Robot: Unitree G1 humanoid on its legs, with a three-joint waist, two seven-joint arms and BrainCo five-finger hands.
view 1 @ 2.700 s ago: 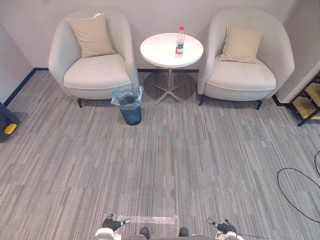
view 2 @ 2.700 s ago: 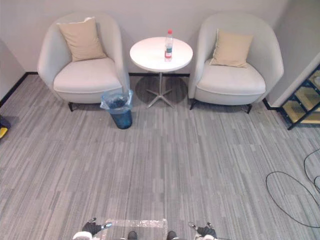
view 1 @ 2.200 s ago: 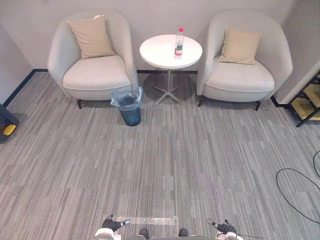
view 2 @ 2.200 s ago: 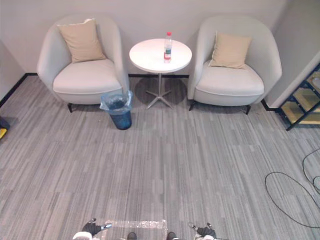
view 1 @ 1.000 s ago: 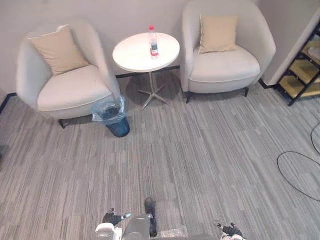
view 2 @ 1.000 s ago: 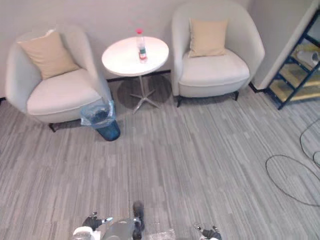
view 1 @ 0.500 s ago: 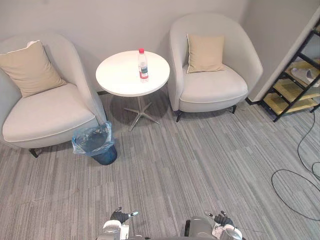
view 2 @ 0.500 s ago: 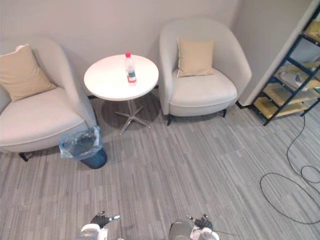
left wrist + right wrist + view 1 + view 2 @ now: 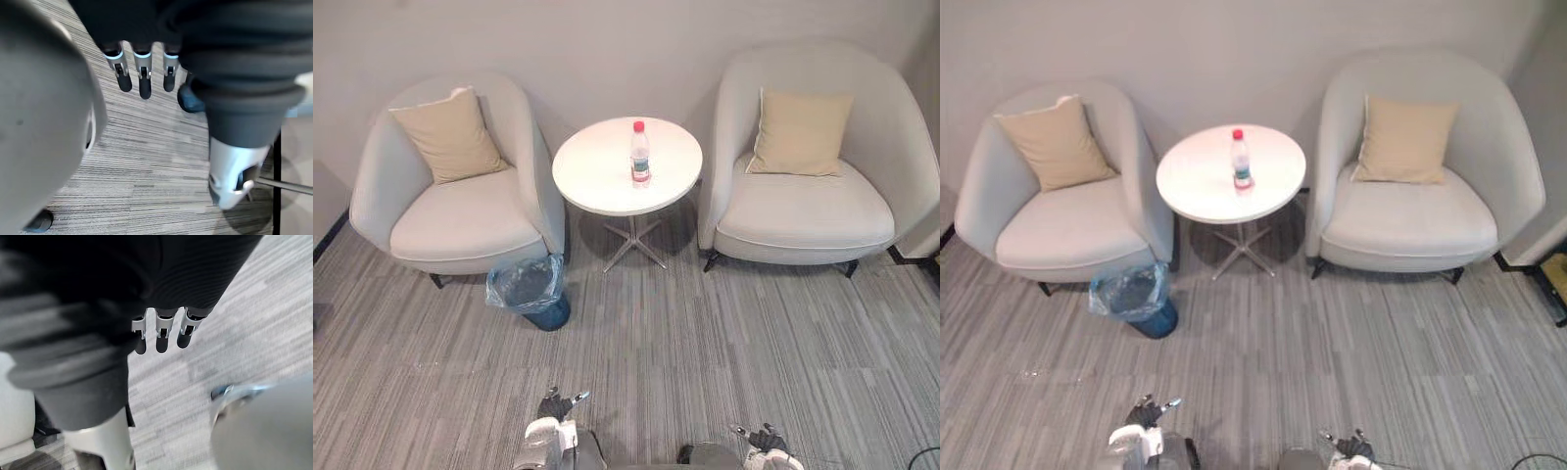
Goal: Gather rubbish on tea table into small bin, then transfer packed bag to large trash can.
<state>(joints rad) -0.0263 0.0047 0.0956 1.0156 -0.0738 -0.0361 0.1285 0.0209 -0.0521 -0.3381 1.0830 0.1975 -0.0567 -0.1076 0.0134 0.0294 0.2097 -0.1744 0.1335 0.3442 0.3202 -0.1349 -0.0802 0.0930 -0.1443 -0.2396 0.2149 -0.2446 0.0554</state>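
Table point(image 9: 597, 176) and bottle point(image 9: 640, 155) are nearer to us now than a moment ago. The whole view has moved, so it is we who walked, not the things. The bottle and the bin point(image 9: 551, 315) sit in the same spots next to each other as before. We think this means we are partway through our walk up to the table. No rubbish has been picked up yet, and we judge we must get closer before we can reach.

The bottle stands on the table, near the middle, a little toward the chair on our right point(image 9: 803, 211). It stands straight up. Its long side runs up and down, and its red cap points up.

The bin, lined with a blue bag, sits on the floor point(image 9: 705, 333) just beside the chair on our left point(image 9: 460, 220), near the foot of the table.

Our left robot hand point(image 9: 558, 404) hangs low with straight fingers point(image 9: 142, 81) and holds nothing. Our right robot hand point(image 9: 762, 438) hangs the same way, fingers point(image 9: 161, 335) straight and empty.
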